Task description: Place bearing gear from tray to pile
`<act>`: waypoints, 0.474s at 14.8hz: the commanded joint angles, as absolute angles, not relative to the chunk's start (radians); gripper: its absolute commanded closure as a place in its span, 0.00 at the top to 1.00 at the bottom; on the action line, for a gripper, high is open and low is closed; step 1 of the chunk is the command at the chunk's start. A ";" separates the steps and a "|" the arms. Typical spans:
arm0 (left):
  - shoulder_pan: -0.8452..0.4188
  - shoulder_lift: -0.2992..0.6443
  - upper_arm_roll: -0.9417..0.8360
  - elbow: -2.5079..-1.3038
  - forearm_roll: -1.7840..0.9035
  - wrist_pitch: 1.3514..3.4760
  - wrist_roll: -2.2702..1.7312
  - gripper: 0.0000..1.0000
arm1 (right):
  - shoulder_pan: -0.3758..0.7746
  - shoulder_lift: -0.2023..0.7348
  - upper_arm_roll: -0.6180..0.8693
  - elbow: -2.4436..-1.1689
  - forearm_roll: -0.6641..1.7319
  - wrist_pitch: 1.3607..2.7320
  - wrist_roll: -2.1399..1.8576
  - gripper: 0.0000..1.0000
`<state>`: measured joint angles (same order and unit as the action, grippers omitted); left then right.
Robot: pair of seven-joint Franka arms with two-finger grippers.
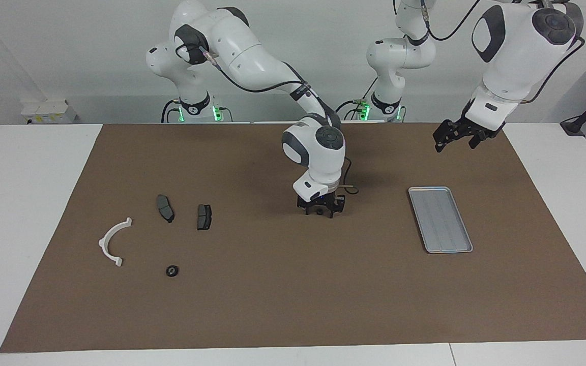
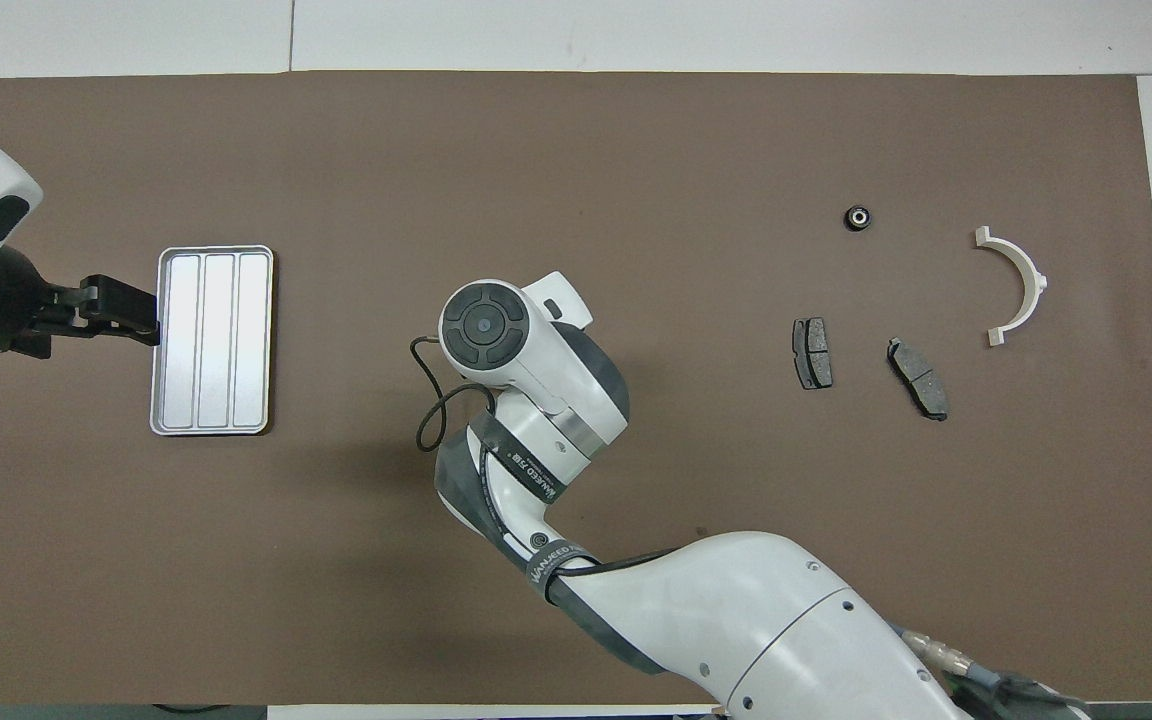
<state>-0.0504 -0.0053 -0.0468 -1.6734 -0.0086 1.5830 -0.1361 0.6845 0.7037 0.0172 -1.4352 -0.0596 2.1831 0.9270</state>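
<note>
My right gripper [image 1: 320,208] hangs just above the middle of the brown mat, closing around a small dark bearing gear [image 1: 320,210]. In the overhead view its own wrist [image 2: 496,335] hides both the fingers and that gear. The silver ridged tray [image 1: 440,219] [image 2: 211,340] lies toward the left arm's end with nothing in it. The pile lies toward the right arm's end: a white half-ring [image 1: 111,243] [image 2: 1023,283] and two dark brake pads [image 1: 165,208] [image 1: 204,216]. A second bearing gear [image 1: 172,271] [image 2: 857,217] rests beside them. My left gripper [image 1: 453,144] [image 2: 141,315] waits open in the air beside the tray.
The brown mat [image 1: 272,295] covers most of the white table. A black cable [image 2: 431,405] loops off my right wrist. A white box [image 1: 49,111] sits by the wall past the mat's corner at the right arm's end.
</note>
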 commanded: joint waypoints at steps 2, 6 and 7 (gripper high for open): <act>-0.058 -0.021 -0.038 -1.680 -0.012 1.582 -0.133 1.00 | 0.664 0.704 0.029 -1.431 -0.028 2.164 0.897 0.36; -0.058 -0.021 -0.038 -1.680 -0.012 1.582 -0.133 1.00 | 0.664 0.704 0.029 -1.433 -0.025 2.168 0.897 0.00; -0.058 -0.021 -0.038 -1.680 -0.012 1.582 -0.133 1.00 | 0.666 0.704 0.029 -1.433 -0.025 2.168 0.897 0.00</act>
